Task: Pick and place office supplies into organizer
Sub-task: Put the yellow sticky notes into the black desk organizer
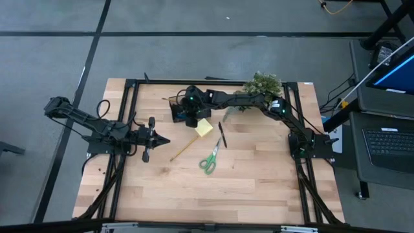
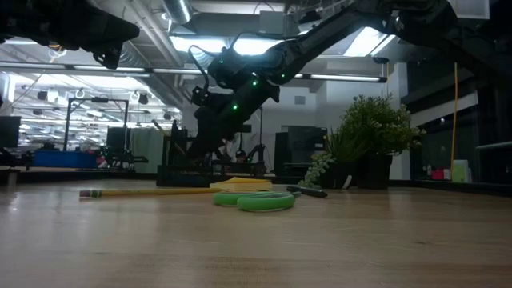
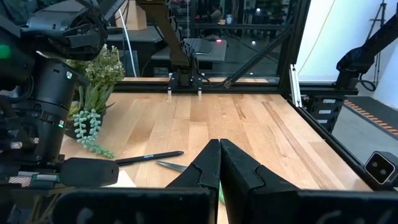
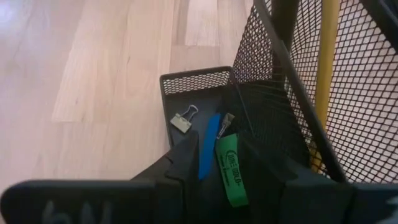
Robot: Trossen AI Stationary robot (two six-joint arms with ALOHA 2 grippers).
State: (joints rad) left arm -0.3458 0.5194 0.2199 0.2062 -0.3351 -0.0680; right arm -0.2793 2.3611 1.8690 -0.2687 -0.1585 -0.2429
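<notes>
High view: table, right arm reaching across to the organizer at the far-left of centre, left arm parked near the left edge. Left gripper is pinched closed, empty, pointing toward the middle.

Right gripper hangs right over the organizer's shallow front tray; fingers stand apart with a green marker and blue pen lying in the gap on the tray floor. Whether the fingers touch either piece I can't tell. Binder clip lies in the same tray, just beside the blue pen. Yellow pencil stands in the tall mesh compartment behind.

Step looks like a grasp: the right gripper reaching into the tray to grip.

On the table, outside the organizer: scissors, pencil, sticky pad just beside the organizer, black pen.

Next move likely: close the right gripper, still at the organizer.
</notes>
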